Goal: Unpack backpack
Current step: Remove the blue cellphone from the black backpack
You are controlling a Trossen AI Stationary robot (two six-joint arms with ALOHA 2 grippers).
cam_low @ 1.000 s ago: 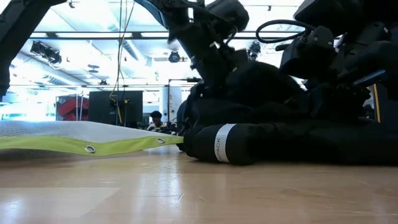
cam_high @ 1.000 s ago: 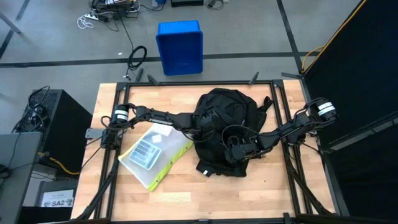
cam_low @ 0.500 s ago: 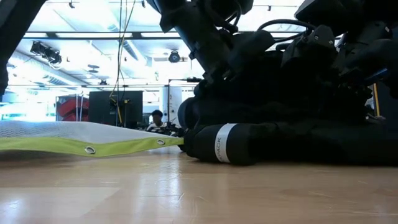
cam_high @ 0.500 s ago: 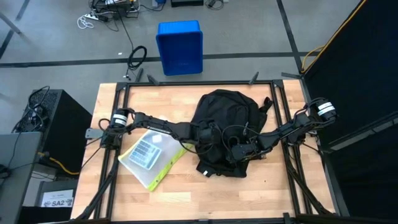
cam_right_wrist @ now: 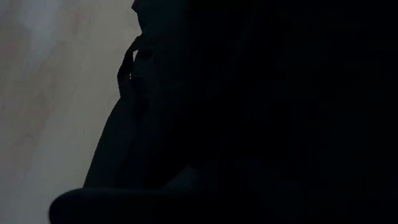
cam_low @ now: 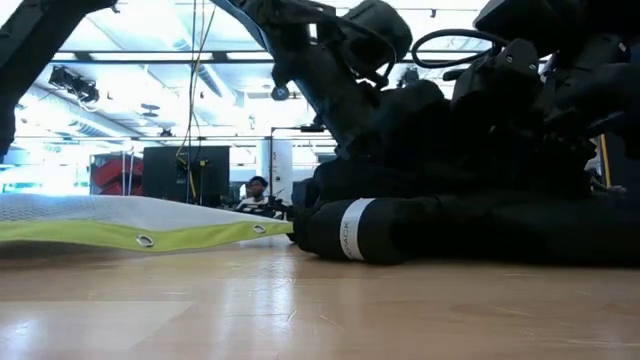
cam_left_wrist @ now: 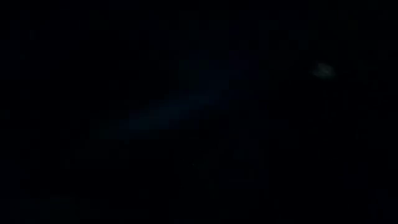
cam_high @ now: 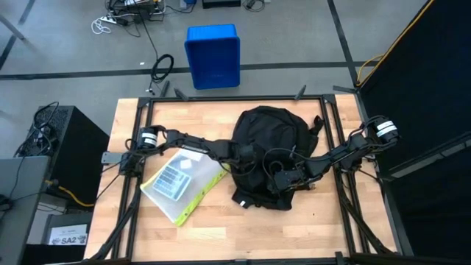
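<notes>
The black backpack [cam_high: 271, 136] lies on the wooden table [cam_high: 221, 235], a rolled part with a white band [cam_low: 350, 230] at its near left. My left gripper [cam_high: 246, 156] reaches from the table's left into the backpack's left side; its wrist view is all dark. My right gripper [cam_high: 283, 179] comes from the right and sits shut on the backpack's near part, dark fabric [cam_right_wrist: 186, 124] filling most of its wrist view. My right gripper lies against the backpack's fabric near its near edge [cam_high: 280, 188], slanting down from the table's right. The gripper's own body and the dark cloth hide the place of contact, so I cannot tell whether any fabric is between the fingers.
A flat white and yellow-green mesh pouch [cam_high: 180, 184] lies on the table left of the backpack, under the left arm. A blue bin [cam_high: 213, 55] stands on the floor beyond the far edge. Bare wood shows along the near edge.
My left gripper has gone down and a little toward the table's near edge, farther into the backpack, with its wrist turning as it went. My right gripper has kept still.
</notes>
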